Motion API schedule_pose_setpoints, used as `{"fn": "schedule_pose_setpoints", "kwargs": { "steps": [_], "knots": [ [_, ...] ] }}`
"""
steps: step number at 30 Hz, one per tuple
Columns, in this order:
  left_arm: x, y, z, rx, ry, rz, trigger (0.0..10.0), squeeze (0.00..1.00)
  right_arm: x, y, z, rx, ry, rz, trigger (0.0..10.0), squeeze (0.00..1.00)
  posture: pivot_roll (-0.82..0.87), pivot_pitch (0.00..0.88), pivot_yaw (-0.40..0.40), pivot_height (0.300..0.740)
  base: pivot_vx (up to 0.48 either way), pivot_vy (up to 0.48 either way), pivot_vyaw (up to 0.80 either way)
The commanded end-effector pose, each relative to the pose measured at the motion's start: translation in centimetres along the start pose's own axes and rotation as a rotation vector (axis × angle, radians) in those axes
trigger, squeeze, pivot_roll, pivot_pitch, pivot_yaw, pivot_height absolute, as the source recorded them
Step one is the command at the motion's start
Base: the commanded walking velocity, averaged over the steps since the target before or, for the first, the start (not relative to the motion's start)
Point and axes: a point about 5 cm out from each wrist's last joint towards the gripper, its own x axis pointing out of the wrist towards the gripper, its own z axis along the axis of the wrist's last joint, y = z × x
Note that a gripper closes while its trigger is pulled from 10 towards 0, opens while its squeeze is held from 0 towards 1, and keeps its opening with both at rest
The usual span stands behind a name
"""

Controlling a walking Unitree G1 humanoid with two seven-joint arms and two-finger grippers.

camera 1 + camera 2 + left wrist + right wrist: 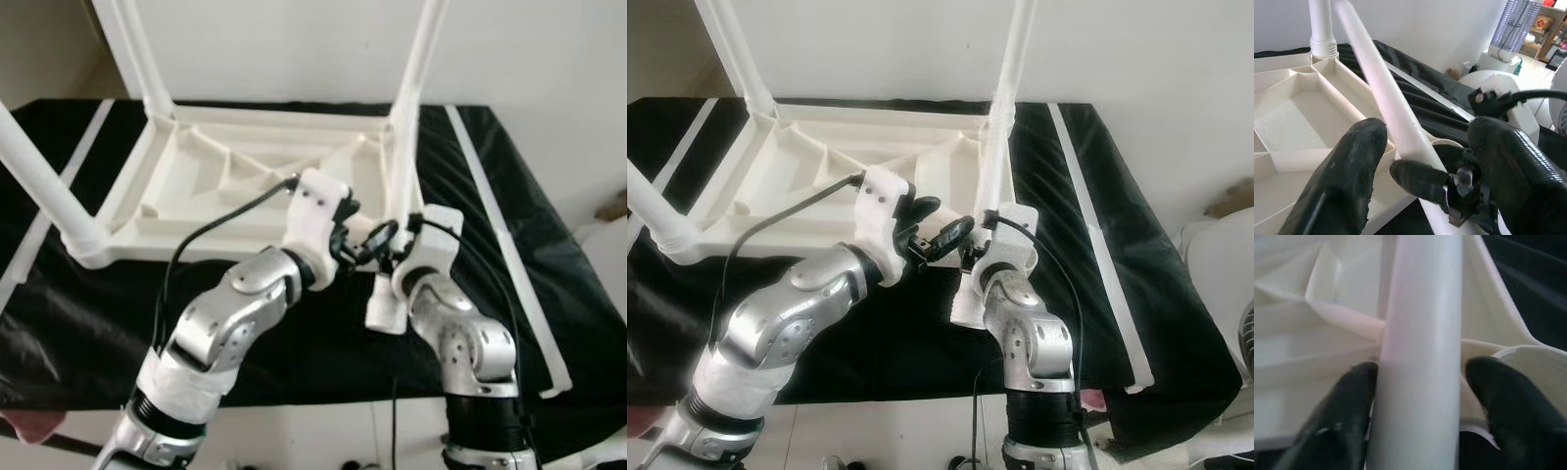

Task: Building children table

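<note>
While the right gripper point(1418, 431) clamps its rubbery black fingers around a smooth white tube leg point(1422, 342), the left gripper point(1425, 166) gapes loosely beside it; beyond, the ribbed plastic table point(235, 176) lies upside-down on black cloth point(88, 313).

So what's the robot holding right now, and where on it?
The right gripper clasps the white table leg near its lower end; the left gripper is open and empty beside it.
</note>
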Motion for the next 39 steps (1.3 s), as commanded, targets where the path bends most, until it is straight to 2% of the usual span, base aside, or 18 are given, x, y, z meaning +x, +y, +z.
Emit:
{"fn": "schedule_pose_setpoints", "kwargs": {
  "steps": [1,5,6,7,8,9,10,11,12,21,29,34,38,39],
  "knots": [
    [-0.2,-1.0,0.2,-0.003,-0.007,-0.122,10.0,0.0,0.1,-1.0,-0.7,0.03,0.05,-0.047,10.0,1.0,-0.12,0.171,-0.007,0.74,0.0,0.0,0.0],
    [-0.2,-1.0,0.2,-0.005,-0.008,-0.122,10.0,0.0,0.2,-1.2,-0.7,0.061,0.059,-0.044,10.0,0.98,-0.12,0.172,-0.005,0.74,0.0,0.0,0.0],
    [-0.1,-1.0,0.2,-0.006,-0.009,-0.122,10.0,0.0,0.2,-1.3,-0.6,0.068,0.059,-0.043,10.0,0.52,-0.12,0.171,-0.004,0.74,0.0,0.0,0.0],
    [-0.1,-1.0,0.2,-0.006,-0.009,-0.122,10.0,0.0,0.2,-1.3,-0.6,0.068,0.059,-0.043,10.0,0.52,-0.12,0.171,-0.004,0.74,0.0,0.0,0.0],
    [-0.1,-1.0,0.2,-0.006,-0.009,-0.122,10.0,0.0,0.2,-1.4,-0.6,0.08,0.059,-0.039,10.0,0.12,-0.12,0.172,-0.004,0.74,0.0,0.0,0.0],
    [-0.1,-1.0,0.2,-0.007,-0.009,-0.122,10.0,0.0,0.2,-1.4,-0.6,0.093,0.061,-0.038,6.2,0.0,-0.12,0.172,-0.004,0.74,0.0,0.0,0.0],
    [-0.1,-1.0,0.2,-0.007,-0.009,-0.122,10.0,0.0,0.2,-1.4,-0.6,0.093,0.061,-0.038,6.2,0.0,-0.12,0.172,-0.004,0.74,0.0,0.0,0.0],
    [-0.1,-1.0,0.3,-0.007,-0.01,-0.124,10.0,0.0,0.3,-1.4,-0.6,0.106,0.062,-0.036,1.6,0.0,-0.12,0.172,-0.003,0.74,0.0,0.0,0.0],
    [-0.1,-1.0,0.3,-0.007,-0.01,-0.125,10.0,0.0,0.3,-1.4,-0.5,0.117,0.063,-0.034,0.0,0.0,-0.12,0.172,-0.003,0.74,0.0,0.0,0.0],
    [-0.1,-1.0,0.3,-0.017,-0.011,-0.127,10.0,0.0,0.5,-1.8,0.3,0.13,0.037,-0.031,0.0,0.0,-0.12,0.173,-0.002,0.74,0.0,0.0,0.0],
    [-0.1,-1.0,0.4,-0.03,-0.018,-0.127,10.0,0.0,1.1,-2.9,2.7,0.119,-0.021,0.002,0.0,0.0,-0.12,0.171,-0.002,0.74,0.0,0.0,0.0],
    [-0.1,-1.0,0.4,-0.035,-0.02,-0.128,10.0,0.0,1.7,-3.5,3.2,0.009,-0.001,0.047,0.0,0.0,-0.12,0.17,0.001,0.74,0.0,0.0,0.0],
    [-0.1,-1.0,0.5,-0.039,-0.021,-0.129,10.0,0.0,2.4,-3.7,4.0,-0.032,-0.02,0.084,0.0,0.0,-0.12,0.169,0.002,0.74,0.0,0.0,0.0],
    [-0.1,-1.0,0.5,-0.04,-0.022,-0.129,10.0,0.0,2.7,-3.7,4.3,-0.052,-0.018,0.108,2.2,0.0,-0.11,0.17,0.002,0.74,0.0,0.0,0.0]
  ]
}}
